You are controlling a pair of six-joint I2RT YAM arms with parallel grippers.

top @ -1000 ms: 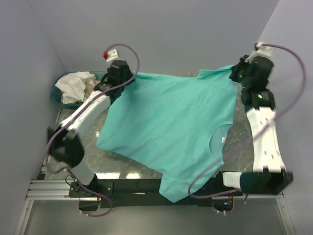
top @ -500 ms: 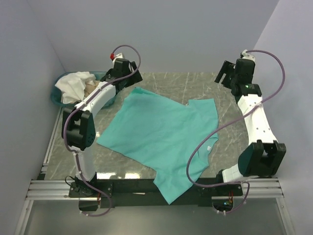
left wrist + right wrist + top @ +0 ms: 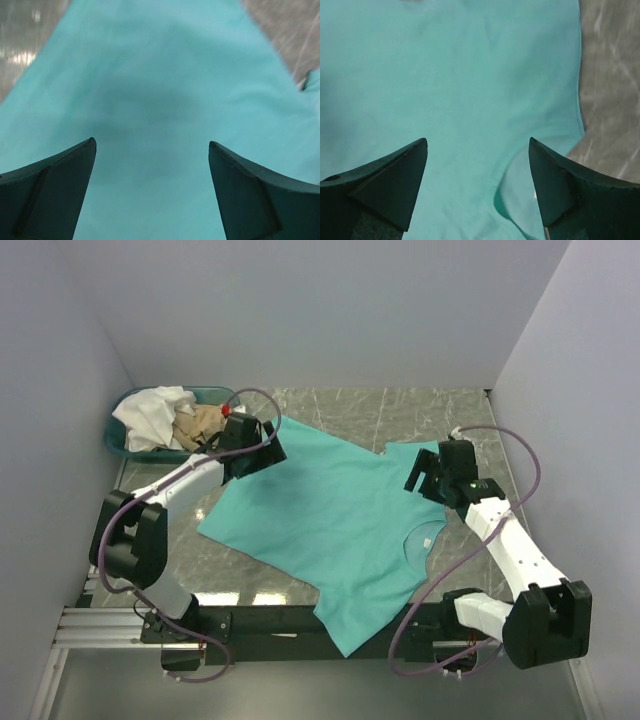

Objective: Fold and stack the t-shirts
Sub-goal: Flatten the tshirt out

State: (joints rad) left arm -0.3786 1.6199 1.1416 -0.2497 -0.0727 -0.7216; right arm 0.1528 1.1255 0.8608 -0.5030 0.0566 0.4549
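The left gripper is hovering with its fingers spread wide and gripping nothing, with teal cloth lying below and between them. The right gripper is likewise standing wide open and empty over the cloth, the collar curve showing between its fingers. The teal-green t-shirt is lying spread, slightly rumpled, on the marble table, its white neck tag too small to read.

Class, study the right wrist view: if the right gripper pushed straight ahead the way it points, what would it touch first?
The teal shirt. It fills the view straight ahead of the right gripper, whose jaws stand open with nothing between them. How far off the cloth lies is unclear from this view.
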